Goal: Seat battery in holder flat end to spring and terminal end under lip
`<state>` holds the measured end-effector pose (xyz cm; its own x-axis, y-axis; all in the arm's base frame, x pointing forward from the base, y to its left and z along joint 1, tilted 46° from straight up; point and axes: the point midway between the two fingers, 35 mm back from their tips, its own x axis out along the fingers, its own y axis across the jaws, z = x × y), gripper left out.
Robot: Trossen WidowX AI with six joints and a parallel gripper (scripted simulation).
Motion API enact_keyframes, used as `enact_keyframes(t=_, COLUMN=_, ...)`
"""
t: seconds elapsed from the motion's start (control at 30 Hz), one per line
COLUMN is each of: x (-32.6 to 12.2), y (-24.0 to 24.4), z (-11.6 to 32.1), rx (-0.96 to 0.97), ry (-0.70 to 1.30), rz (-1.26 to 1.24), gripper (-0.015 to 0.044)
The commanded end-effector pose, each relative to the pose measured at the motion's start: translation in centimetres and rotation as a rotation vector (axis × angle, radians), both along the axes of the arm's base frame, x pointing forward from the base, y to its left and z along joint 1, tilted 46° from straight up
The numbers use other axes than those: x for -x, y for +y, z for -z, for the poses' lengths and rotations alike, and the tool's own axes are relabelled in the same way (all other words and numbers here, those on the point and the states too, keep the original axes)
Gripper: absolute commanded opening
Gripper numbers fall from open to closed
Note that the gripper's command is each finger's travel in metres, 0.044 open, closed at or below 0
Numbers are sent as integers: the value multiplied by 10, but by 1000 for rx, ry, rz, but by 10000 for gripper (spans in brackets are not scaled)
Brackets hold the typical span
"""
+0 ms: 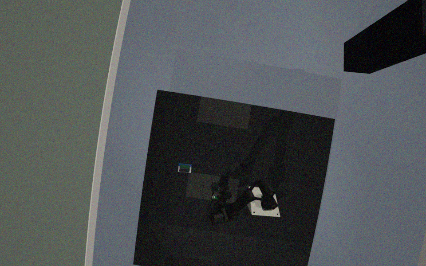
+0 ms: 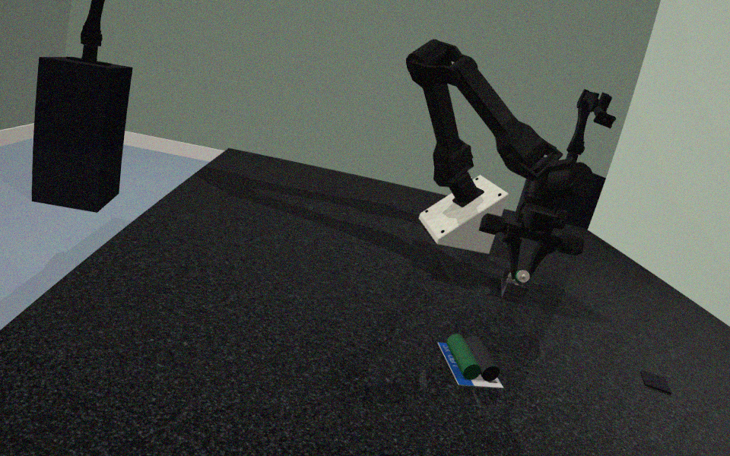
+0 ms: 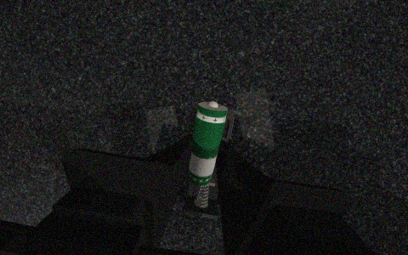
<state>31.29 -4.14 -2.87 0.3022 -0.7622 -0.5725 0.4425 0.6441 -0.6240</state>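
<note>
My gripper (image 2: 518, 276) (image 1: 215, 198) (image 3: 205, 141) is shut on the green and white battery (image 3: 207, 136) (image 2: 522, 275) (image 1: 214, 197). It holds the battery low over the small grey holder (image 2: 505, 289), just in front of the arm's white base. In the wrist view the battery's nubbed terminal end points away, toward the holder's far end (image 3: 229, 127). Its flat white end sits right above the coil spring (image 3: 203, 197). The battery hides most of the holder, and I cannot tell whether it touches the spring or the holder floor.
A blue card (image 2: 452, 362) (image 1: 184, 167) with a green and a dark cylinder lies in front of the holder. The arm's white base plate (image 2: 442, 223) (image 1: 258, 209) is close behind. A black box (image 2: 78, 133) hangs at the far left. A small dark tile (image 2: 655, 381) lies at the right.
</note>
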Motion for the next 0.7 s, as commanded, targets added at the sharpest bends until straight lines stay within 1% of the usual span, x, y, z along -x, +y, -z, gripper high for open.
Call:
enact_keyframes(t=0.0, x=1, y=-1, z=1, rx=14, ry=-8, rz=-15, gripper=69)
enact_keyframes(t=0.67, x=8, y=-5, z=3, rx=54, ry=-70, rz=-82, gripper=69)
